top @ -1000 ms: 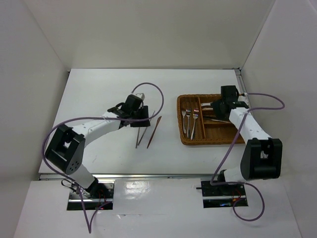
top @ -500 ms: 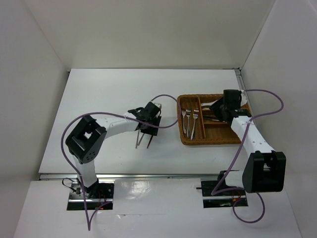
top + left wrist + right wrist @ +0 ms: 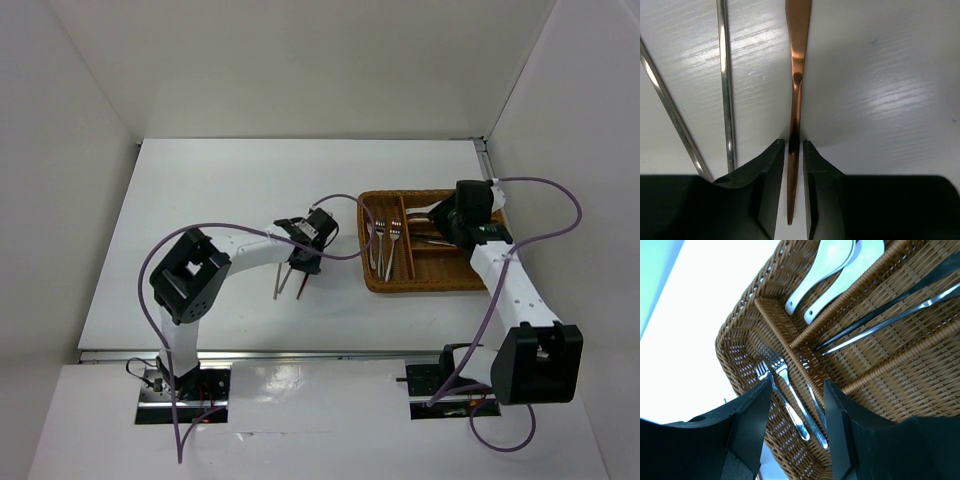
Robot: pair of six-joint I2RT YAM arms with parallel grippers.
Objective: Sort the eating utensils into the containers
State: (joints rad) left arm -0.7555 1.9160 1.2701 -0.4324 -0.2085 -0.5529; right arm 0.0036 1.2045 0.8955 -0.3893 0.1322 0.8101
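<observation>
left pincer point(image 3: 792, 150) straddles copper knife point(image 3: 797, 75) on worktop point(image 3: 880, 75), jaws tight either side near its thin end; can't tell if clamped. Stiff, light, slick, so it may pivot: grip nearer mid. right pincer point(image 3: 797, 387) released over wicker tray point(image 3: 740, 340). Loose: 1 copper knife, 2 grey sticks point(image 3: 725, 75). Tray: 3 forks point(image 3: 383, 240), 2 spoons point(image 3: 825, 265), 2 knives.

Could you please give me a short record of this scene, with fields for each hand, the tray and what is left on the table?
left hand: low over the table, jaws either side of the copper knife, nearly closed; grip not certain
right hand: open, empty, above the tray
tray contents: forks in one compartment, spoons in another, two knives in a third
on table: copper knife, with two grey sticks beside it
</observation>
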